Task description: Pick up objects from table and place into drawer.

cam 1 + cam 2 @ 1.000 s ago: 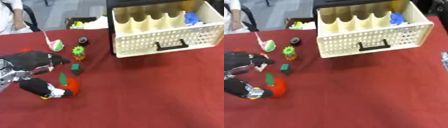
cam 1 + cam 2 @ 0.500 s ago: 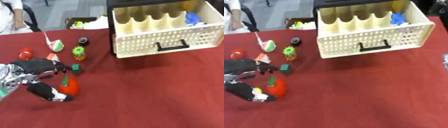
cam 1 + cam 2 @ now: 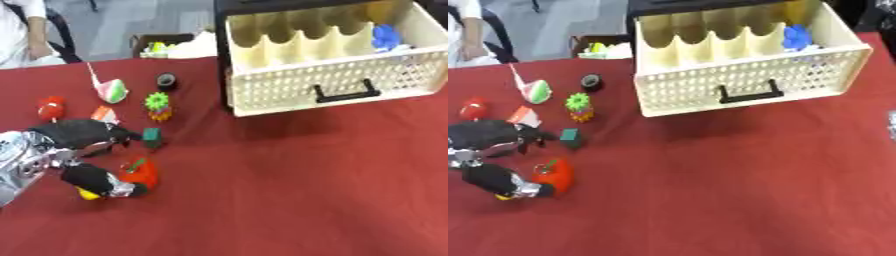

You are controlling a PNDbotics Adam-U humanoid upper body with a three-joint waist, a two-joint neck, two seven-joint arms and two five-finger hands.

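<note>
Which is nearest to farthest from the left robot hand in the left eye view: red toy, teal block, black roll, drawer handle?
From the left robot hand:
1. Red toy, between thumb and fingers.
2. Teal block, just right of the fingertips.
3. Black roll, farther back.
4. Drawer handle, far right.

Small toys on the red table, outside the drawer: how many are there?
At least 7 visible: a red piece at far left, an orange-white piece, a white-pink one, a black ring, a green-orange spiky toy, a green block, and the red fruit at the left hand. The hand may hide others.
</note>
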